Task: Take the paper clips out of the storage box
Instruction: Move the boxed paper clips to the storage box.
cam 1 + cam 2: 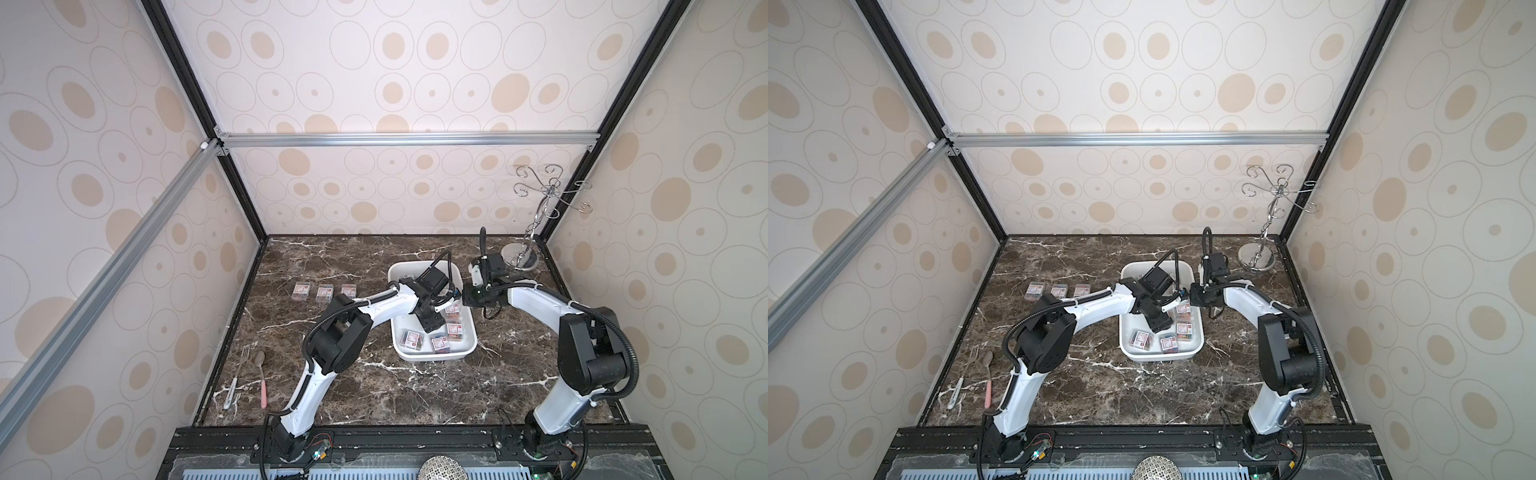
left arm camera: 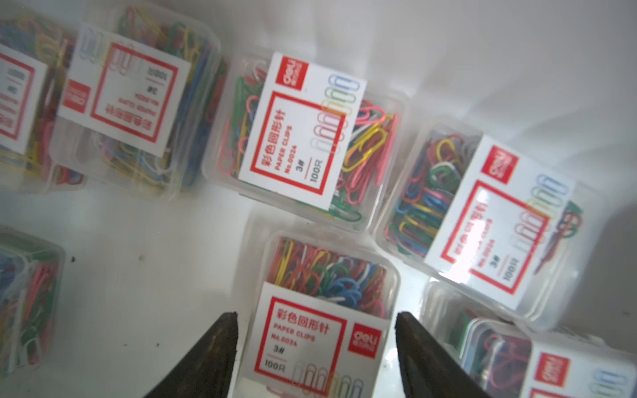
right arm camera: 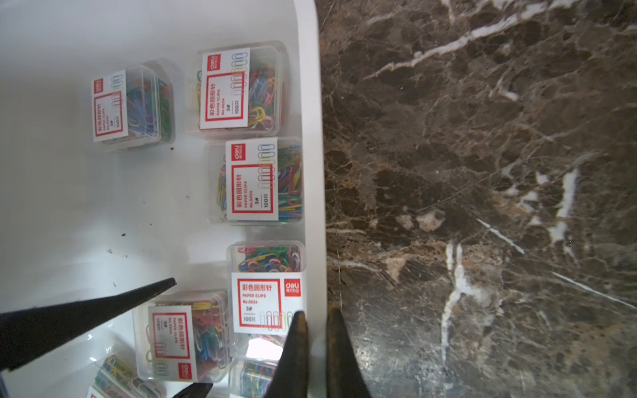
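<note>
The storage box (image 1: pixel 432 357) (image 1: pixel 1158 356) is a white tray in mid-table holding several paper clips boxes (image 1: pixel 412 339). Three more paper clips boxes (image 1: pixel 324 293) lie in a row on the marble to its left. My left gripper (image 2: pixel 316 314) (image 1: pixel 431 322) reaches down into the tray and is open. One finger stands on each side of a labelled clip box (image 2: pixel 331 275), also visible in the right wrist view (image 3: pixel 172 334). My right gripper (image 3: pixel 316 312) (image 1: pixel 462 296) is shut on the tray's right rim (image 3: pixel 315 103).
A fork (image 1: pixel 243 361) and a pink-handled spoon (image 1: pixel 262 374) lie near the table's left edge. A chrome hook stand (image 1: pixel 519 257) rises at the back right corner. Patterned walls enclose the marble table on three sides.
</note>
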Controlling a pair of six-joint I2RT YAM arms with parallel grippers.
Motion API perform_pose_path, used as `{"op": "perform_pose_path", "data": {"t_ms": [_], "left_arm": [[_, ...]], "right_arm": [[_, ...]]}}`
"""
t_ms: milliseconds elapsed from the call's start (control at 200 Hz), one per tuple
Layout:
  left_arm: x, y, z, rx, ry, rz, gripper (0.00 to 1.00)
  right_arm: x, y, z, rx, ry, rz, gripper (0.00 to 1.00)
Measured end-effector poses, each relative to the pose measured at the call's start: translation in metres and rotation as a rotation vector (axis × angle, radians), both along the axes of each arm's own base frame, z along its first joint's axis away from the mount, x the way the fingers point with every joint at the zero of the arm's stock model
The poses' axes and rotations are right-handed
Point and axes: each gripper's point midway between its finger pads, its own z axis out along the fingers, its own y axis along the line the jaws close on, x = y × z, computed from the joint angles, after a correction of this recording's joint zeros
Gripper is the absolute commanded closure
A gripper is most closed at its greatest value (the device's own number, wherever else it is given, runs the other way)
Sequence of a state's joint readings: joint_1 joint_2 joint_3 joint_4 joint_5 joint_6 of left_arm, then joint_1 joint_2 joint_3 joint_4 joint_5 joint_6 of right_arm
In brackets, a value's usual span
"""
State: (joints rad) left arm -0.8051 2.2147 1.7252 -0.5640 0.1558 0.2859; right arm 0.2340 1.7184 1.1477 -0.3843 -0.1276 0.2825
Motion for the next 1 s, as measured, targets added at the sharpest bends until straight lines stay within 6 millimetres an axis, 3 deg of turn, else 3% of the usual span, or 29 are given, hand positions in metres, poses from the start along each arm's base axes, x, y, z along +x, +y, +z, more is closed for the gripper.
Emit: {"op": "perform_pose_path", "data": {"t_ms": [585, 1000], "left_arm": [[0.005, 0.002, -0.004, 0.009, 0.005, 0.017, 0.41], [0.045, 0.035, -0.004, 0.012, 0.014, 0.259, 0.42]], "right_arm": [[0.0, 0.0, 0.0, 0.0, 0.0, 0.0, 0.92], [0.0, 0.0, 0.0, 0.001, -0.005, -0.001, 0.92]]}}
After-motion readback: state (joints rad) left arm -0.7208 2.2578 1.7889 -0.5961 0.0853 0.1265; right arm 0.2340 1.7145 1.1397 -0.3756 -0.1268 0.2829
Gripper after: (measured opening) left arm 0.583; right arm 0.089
